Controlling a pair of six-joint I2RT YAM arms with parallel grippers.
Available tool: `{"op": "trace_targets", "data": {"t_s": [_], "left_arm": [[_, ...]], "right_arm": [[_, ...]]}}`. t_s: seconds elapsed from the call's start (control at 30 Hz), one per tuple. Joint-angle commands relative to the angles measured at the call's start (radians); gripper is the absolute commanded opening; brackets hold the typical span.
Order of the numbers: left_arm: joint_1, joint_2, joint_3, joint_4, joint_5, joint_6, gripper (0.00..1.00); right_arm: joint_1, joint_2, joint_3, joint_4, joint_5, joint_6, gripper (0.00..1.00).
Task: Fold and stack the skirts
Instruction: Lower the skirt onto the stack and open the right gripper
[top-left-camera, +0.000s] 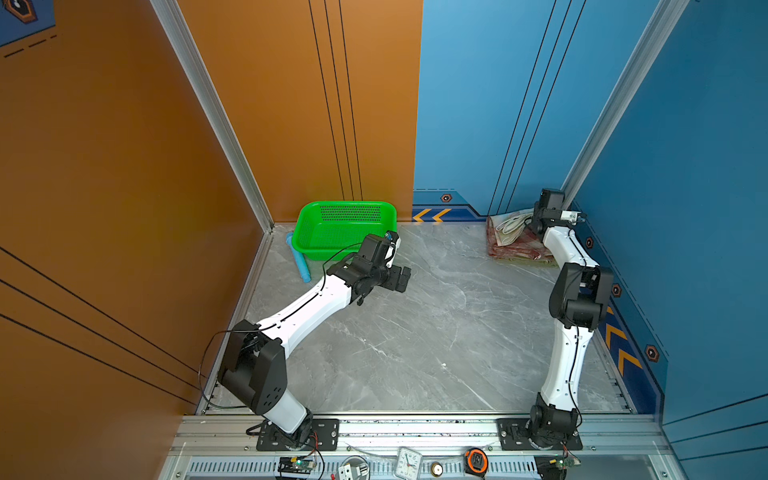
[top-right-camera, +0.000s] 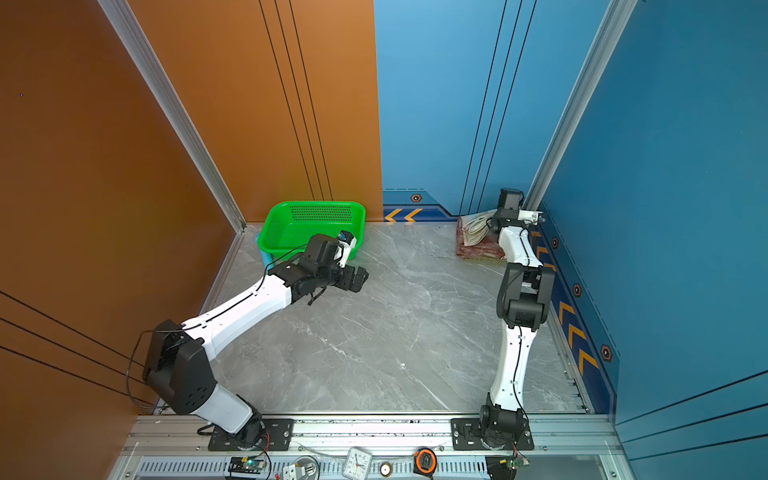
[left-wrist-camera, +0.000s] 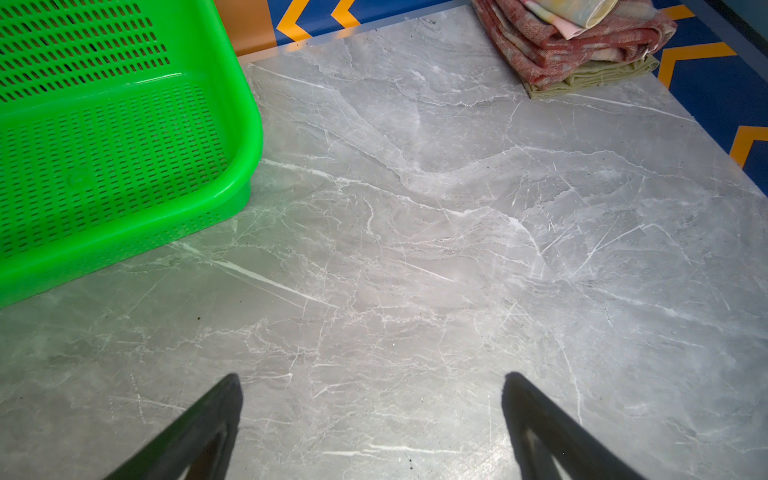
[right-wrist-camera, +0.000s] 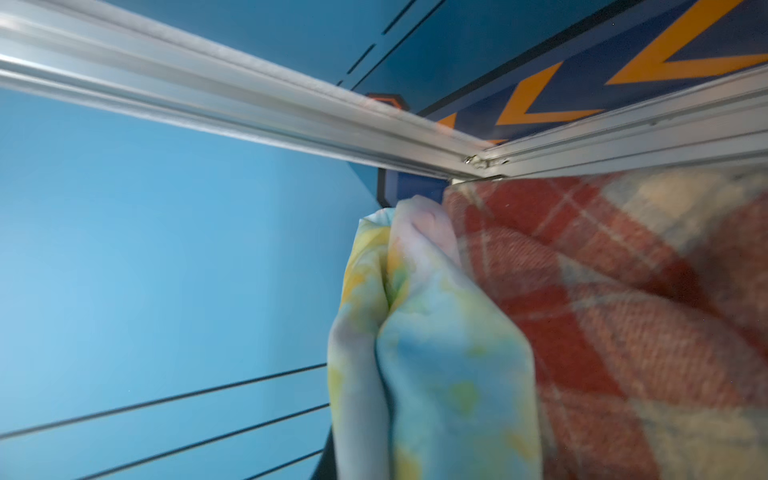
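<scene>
The 3 skirts (top-left-camera: 517, 245) lie stacked at about 1 o'clock on the table (top-left-camera: 415, 332), in the far corner. The green skirt (left-wrist-camera: 590, 77) is at the bottom. The plaid skirt (left-wrist-camera: 573, 45) lies on it, and the floral skirt (left-wrist-camera: 569, 12) is on top. In the left wrist view the top of the floral skirt is cut off. In both top views the right arm (top-left-camera: 567, 249) hides the 3 o'clock side of the skirts, and only a thin edge of the green skirt shows.

The right gripper (top-left-camera: 532, 225) is at the floral skirt. Its fingers are hidden in every view. The right wrist view shows blurry floral and plaid cloth. Its jaws are together, but I cannot tell if cloth is pinched between them.

The left gripper (left-wrist-camera: 372, 380) has its fingers wide apart over bare table. It is near the basket (top-left-camera: 345, 206), which stands at about 11 o'clock. A blue tube (top-left-camera: 300, 262) sticks out at the basket's 8 o'clock side.
</scene>
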Motion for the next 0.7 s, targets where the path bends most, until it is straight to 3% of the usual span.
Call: {"op": "trace_targets", "data": {"t_s": [0.0,0.07,0.13,0.27,0.5,0.67], "left_arm": [[-0.007,-0.006,0.018,0.012,0.005,-0.011,0.98],[-0.010,-0.012,0.013,0.013,-0.002,-0.011,0.98],[-0.013,-0.016,0.011,0.012,-0.008,-0.010,0.98],[-0.022,-0.026,0.004,0.012,-0.021,-0.010,0.98],[-0.027,-0.059,0.007,-0.041,-0.093,-0.005,0.98],[-0.015,-0.094,0.013,-0.129,-0.202,-0.034,0.98]], "right_arm": [[-0.024,0.013,-0.008,-0.049,-0.060,-0.040,0.00],[-0.035,0.018,-0.008,-0.085,-0.087,-0.061,0.03],[-0.042,0.026,-0.010,-0.117,-0.115,-0.077,0.15],[-0.053,0.052,0.021,-0.222,-0.161,-0.141,0.55],[-0.057,-0.001,0.033,-0.441,-0.150,-0.311,0.97],[-0.063,-0.148,-0.170,-0.467,-0.090,-0.392,1.00]]}}
